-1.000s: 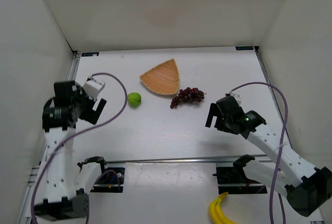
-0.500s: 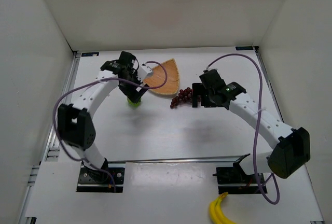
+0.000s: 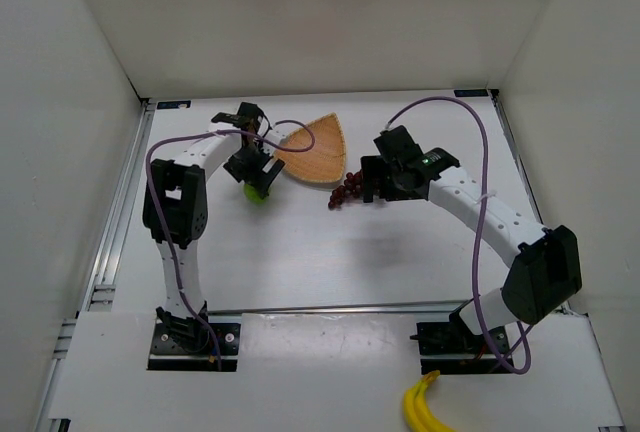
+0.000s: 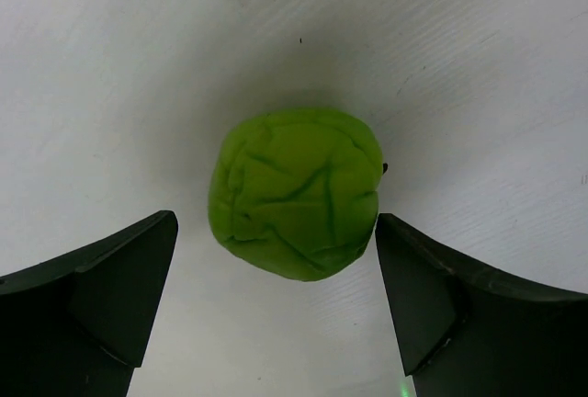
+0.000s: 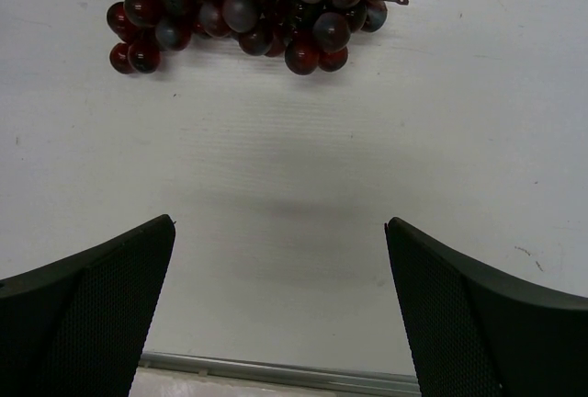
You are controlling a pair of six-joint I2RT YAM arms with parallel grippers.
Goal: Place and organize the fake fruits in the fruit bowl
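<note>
The lime-green fruit (image 3: 258, 193) lies on the white table just left of the tan wicker bowl (image 3: 315, 150). My left gripper (image 3: 254, 176) hangs over it, open. In the left wrist view the fruit (image 4: 296, 193) sits between the two dark fingers (image 4: 110, 277), with a gap on the left side and the right finger close to it. The dark red grapes (image 3: 347, 189) lie just below the bowl's right corner. My right gripper (image 3: 372, 182) is open beside them, partly covering them. In the right wrist view the grapes (image 5: 248, 2) lie ahead of the open gripper (image 5: 280, 223), apart from it.
A yellow banana (image 3: 424, 407) lies off the table at the bottom right. White walls close in the table on the left, back and right. A metal rail (image 5: 276, 369) runs along the near table edge. The bowl holds nothing.
Both arms swung out from near their bases to the fruits. In the last half second the left arm folded in over the green fruit and the right gripper shifted slightly left toward the grapes.
</note>
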